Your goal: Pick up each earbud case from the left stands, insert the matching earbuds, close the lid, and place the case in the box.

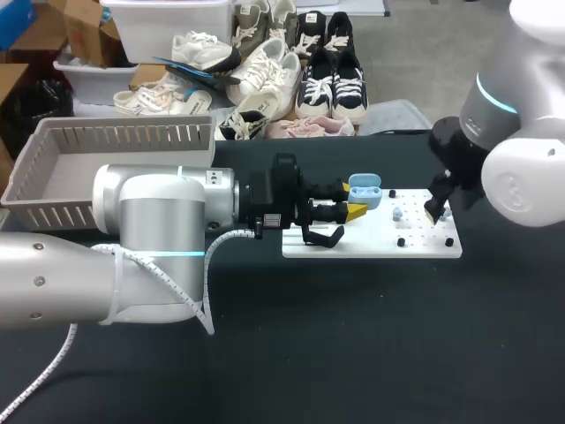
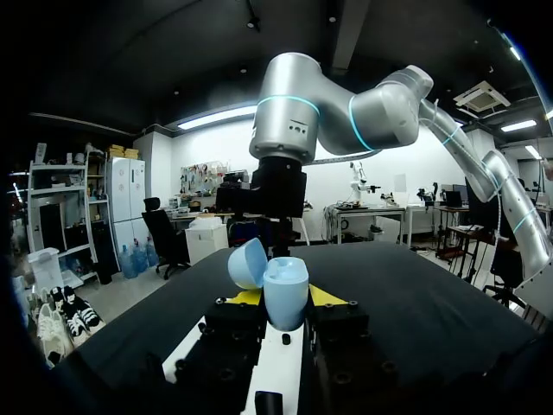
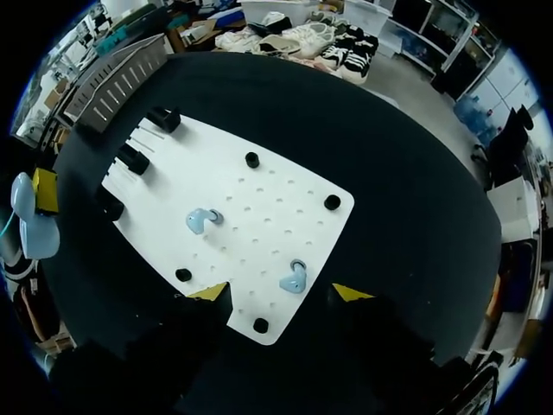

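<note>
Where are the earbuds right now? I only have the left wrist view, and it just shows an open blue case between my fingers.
Observer: Two blue earbuds lie apart on the white board, beyond the blue case.
Operator: Is the right gripper holding one?
Observer: No. The right gripper is open above the board, with one earbud just ahead of its yellow tips.
Operator: And the box?
Observer: The grey slatted box stands at the table's far left corner.
</note>
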`<state>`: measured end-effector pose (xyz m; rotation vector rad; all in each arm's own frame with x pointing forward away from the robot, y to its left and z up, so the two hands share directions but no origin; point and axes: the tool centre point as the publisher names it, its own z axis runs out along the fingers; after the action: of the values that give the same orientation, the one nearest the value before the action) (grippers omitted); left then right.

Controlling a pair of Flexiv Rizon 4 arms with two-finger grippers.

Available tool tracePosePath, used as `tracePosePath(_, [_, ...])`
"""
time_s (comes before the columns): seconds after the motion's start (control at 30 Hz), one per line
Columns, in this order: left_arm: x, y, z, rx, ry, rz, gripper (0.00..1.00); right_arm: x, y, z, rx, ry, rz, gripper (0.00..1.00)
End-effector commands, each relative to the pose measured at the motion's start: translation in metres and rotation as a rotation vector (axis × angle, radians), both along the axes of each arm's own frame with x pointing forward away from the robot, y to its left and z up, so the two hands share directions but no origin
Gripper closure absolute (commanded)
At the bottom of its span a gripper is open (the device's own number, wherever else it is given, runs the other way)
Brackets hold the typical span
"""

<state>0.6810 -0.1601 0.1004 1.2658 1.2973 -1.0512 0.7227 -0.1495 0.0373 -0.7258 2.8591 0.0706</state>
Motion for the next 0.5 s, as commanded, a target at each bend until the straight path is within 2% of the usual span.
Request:
tracePosePath(0.03, [0.0,0.0,-0.0012,-0.004,-0.002,0.002,1.0,-0.0015,0.0016,0.0009,-0.007,0.002,-0.007,0.31])
tracePosePath(0.4, [0.0,0.0,-0.0012,-0.004,-0.002,0.002,1.0,-0.0037,-0.0003,-0.0049,-0.002,0.012,-0.029,0.34])
tracePosePath(0.5, [0.0,0.0,-0.0012,-0.004,-0.002,0.002,1.0,-0.0041,0.0,-0.0053,-0.012,0.008,-0.036,0.42])
